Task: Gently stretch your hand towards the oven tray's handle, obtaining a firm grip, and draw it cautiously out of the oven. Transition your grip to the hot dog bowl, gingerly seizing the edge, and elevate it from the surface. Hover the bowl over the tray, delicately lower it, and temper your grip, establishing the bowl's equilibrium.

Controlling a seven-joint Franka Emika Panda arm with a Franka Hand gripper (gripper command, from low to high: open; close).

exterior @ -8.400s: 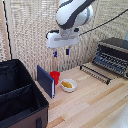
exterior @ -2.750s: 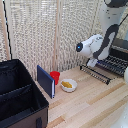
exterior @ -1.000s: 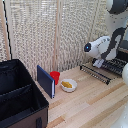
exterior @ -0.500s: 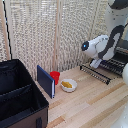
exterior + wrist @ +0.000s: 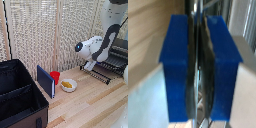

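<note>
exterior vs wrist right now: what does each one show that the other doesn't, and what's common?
Exterior only: the hot dog bowl on the wooden table, a red cup beside it, a blue panel, a black bin, the oven, and the arm's white body.

Wrist only: a close look at the end effector, with its blue fingers nearly together around a thin dark bar, apparently the oven tray's handle.

Both: the end effector sits at the oven tray, whose bars show in each view.

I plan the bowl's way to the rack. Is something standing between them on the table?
Nothing visible does. Bare table lies between the bowl and the rack; the red cup stands on the bowl's far side.
</note>
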